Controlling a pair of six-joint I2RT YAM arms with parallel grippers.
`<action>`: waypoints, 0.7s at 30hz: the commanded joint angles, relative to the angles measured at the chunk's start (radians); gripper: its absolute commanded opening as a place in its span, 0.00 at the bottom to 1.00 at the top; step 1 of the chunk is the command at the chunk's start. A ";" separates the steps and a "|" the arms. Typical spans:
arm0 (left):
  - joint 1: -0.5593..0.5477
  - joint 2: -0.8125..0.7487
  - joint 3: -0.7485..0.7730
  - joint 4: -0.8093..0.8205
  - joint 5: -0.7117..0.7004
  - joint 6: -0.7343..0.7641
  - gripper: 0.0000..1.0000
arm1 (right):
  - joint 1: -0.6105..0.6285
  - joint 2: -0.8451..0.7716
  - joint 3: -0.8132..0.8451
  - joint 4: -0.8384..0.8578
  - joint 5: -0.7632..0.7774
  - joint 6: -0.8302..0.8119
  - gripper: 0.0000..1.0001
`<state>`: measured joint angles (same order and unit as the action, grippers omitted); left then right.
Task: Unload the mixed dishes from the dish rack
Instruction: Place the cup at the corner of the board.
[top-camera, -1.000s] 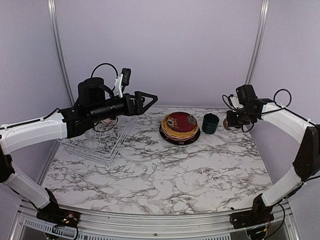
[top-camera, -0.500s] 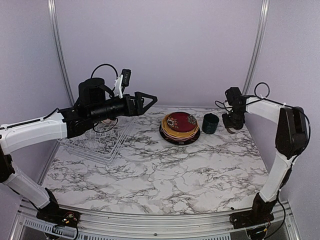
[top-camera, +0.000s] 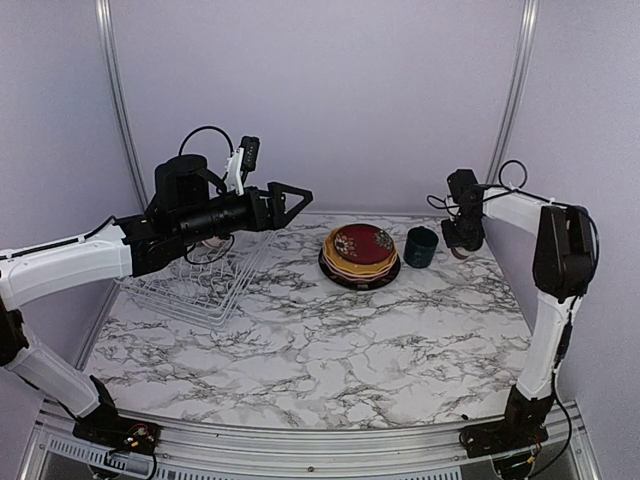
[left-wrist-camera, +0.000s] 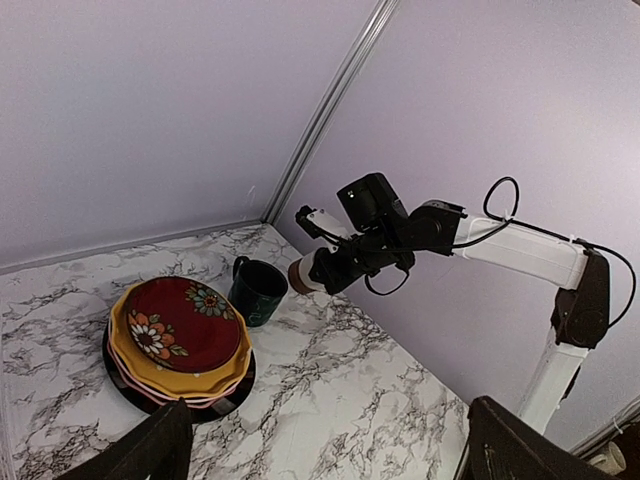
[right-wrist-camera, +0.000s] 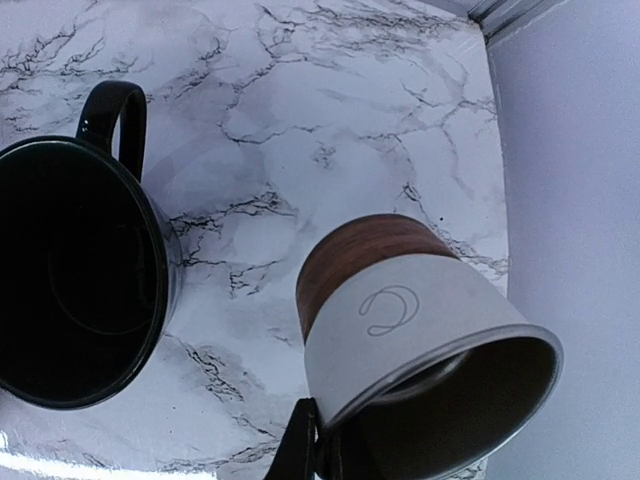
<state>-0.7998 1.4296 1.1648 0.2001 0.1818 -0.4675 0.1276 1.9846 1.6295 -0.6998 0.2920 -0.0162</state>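
My right gripper is shut on the rim of a small pale cup with a brown base, which is tilted just right of the dark teal mug. The mug stands upright on the table. Left of it sits a stack of plates with the dark red floral plate on top. The left wrist view shows the cup low over the marble. My left gripper is open and empty, held high above the white wire dish rack, whose far part my arm hides.
The table is marble-patterned. The purple side wall stands close behind my right arm. A metal corner post rises at the back right.
My right arm has moved away from the right wall. Its gripper and the cup are still beside the mug. The left arm has barely moved.
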 joint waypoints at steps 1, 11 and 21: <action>0.000 -0.032 -0.011 -0.024 -0.016 0.019 0.99 | -0.004 0.053 0.070 -0.018 -0.009 -0.013 0.03; 0.003 -0.034 -0.012 -0.039 -0.033 0.035 0.99 | -0.003 0.105 0.104 -0.024 -0.026 -0.012 0.10; 0.068 -0.054 -0.006 -0.128 -0.126 0.032 0.99 | -0.004 0.066 0.098 -0.019 -0.055 -0.005 0.36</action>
<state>-0.7689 1.4158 1.1637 0.1326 0.1101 -0.4408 0.1276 2.0796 1.6989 -0.7166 0.2592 -0.0299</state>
